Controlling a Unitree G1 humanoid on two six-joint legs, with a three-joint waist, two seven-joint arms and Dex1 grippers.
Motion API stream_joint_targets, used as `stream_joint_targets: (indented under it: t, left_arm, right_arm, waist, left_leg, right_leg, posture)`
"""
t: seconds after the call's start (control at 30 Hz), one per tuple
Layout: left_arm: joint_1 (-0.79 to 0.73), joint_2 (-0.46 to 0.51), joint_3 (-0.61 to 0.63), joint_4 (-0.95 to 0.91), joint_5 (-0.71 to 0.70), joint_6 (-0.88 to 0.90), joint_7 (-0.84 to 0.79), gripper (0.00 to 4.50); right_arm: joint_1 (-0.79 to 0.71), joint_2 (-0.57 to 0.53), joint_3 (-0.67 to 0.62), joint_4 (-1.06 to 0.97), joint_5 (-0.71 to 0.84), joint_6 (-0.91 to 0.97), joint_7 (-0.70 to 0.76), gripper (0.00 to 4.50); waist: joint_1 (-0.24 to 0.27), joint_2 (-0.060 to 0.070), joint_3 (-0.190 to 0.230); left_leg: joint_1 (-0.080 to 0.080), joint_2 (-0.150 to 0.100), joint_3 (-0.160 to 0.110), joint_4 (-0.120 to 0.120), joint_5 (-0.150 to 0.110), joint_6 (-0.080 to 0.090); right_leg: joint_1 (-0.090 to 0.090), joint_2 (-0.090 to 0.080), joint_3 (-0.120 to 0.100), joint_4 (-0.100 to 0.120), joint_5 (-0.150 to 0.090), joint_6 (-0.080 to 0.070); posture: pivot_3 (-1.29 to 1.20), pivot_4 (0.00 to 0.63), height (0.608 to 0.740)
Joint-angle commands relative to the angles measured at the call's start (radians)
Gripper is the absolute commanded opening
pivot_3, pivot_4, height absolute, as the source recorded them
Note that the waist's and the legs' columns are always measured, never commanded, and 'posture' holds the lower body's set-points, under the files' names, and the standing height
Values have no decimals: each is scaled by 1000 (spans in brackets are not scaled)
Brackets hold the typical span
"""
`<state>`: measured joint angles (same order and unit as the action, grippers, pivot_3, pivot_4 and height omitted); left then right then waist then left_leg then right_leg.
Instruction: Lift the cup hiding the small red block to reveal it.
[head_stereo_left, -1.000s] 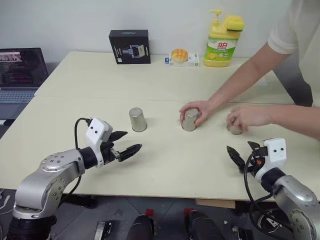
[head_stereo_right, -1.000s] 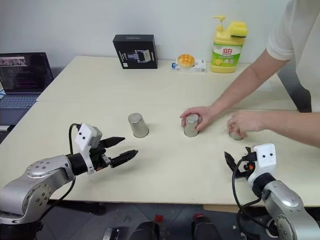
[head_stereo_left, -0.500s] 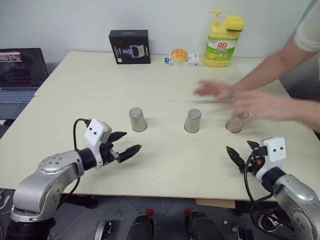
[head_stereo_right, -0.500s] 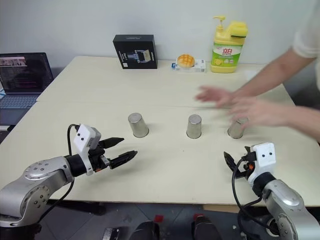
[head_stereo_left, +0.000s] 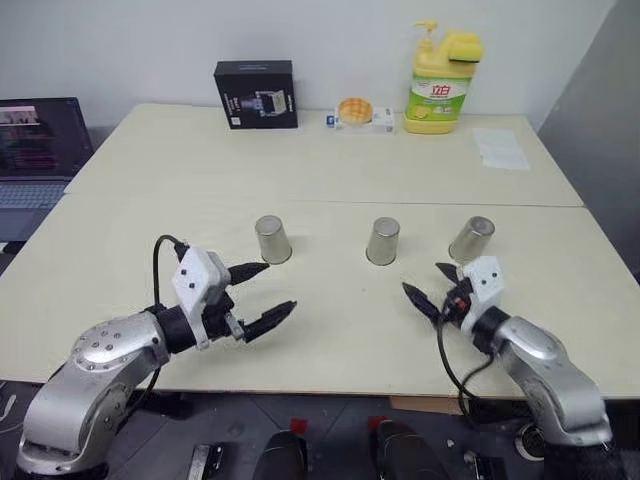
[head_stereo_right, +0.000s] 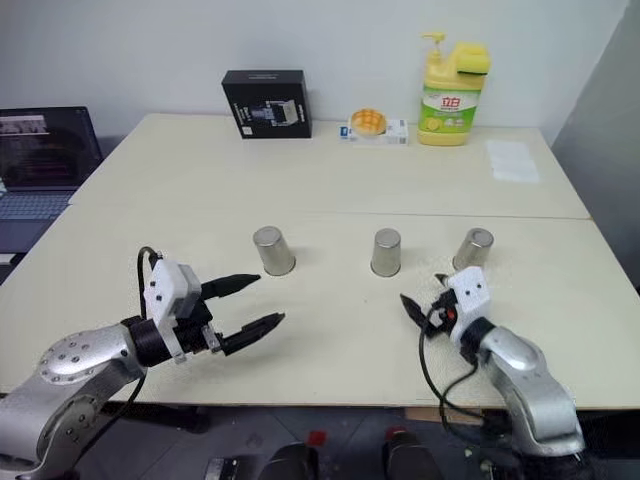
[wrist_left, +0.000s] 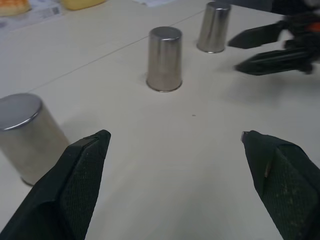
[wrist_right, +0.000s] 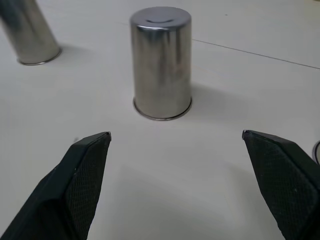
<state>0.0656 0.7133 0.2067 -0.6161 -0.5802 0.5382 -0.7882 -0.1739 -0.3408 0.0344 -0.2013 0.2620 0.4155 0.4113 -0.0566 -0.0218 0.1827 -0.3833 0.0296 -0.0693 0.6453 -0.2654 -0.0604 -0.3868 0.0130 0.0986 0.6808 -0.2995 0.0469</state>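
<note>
My two silver arms and their black-fingered grippers

Each rounded, brushed-silver forearm ends in a white boxy wrist block with small dark dots. My left gripper (head_stereo_left: 258, 296) and right gripper (head_stereo_left: 430, 285) carry tapered, textured black fingers (wrist_left: 82, 172), and a black cable loops at each wrist.

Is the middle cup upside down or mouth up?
Upside down: the middle cup shows a closed top, its wider rim flat on the table.

3 silvery cups (head_stereo_left: 383, 241), pale cream table (head_stereo_left: 300, 170), yellow-green bottle (head_stereo_left: 440, 78), black box (head_stereo_left: 255, 94).
</note>
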Motion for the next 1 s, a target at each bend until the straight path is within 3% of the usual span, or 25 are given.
stream_joint_targets:
  t: [0.03, 0.53, 0.67, 0.83, 1.0]
  left_arm:
    - [23, 7, 4, -34, 12, -49, -20, 4500]
    - [44, 0, 27, -44, 2, -36, 38, 4500]
    - [34, 1, 31, -31, 2, -34, 50, 4500]
    - [29, 1, 24, -28, 1, -33, 56, 4500]
    - [-3, -3, 28, -31, -26, 0, 81, 4500]
  right_arm:
    - [-115, 57, 35, 180, -51, -106, -1, 4474]
    - [-420, 204, 8, 627, -81, -324, 27, 4474]
    - [-435, 207, -2, 656, -90, -387, 24, 3714]
    - [-426, 193, 3, 516, -82, -340, 17, 2729]
    - [-384, 180, -42, 215, -37, -132, -71, 2731]
  waist:
    - [0, 0, 0]
    - [-1, 1, 1]
    - [-1, 1, 1]
    - [-1, 1, 1]
    - [1, 3, 2]
  left_leg:
    - [0, 0, 0, 0, 0, 0]
    - [-1, 0, -1, 0, 0, 0]
    - [-1, 0, -1, 0, 0, 0]
    - [-1, 0, -1, 0, 0, 0]
    - [-2, 0, -3, 0, 0, 0]
  right_leg:
    - [0, 0, 0, 0, 1, -3]
    - [-1, 0, -1, 0, 2, -5]
    - [-1, 0, -1, 0, 2, -5]
    - [-1, 0, -1, 1, 2, -5]
    - [-2, 0, -2, 1, 2, -5]
  posture:
    - [0, 150, 740]
    - [0, 150, 740]
    - [0, 150, 740]
    - [0, 150, 740]
    - [0, 150, 740]
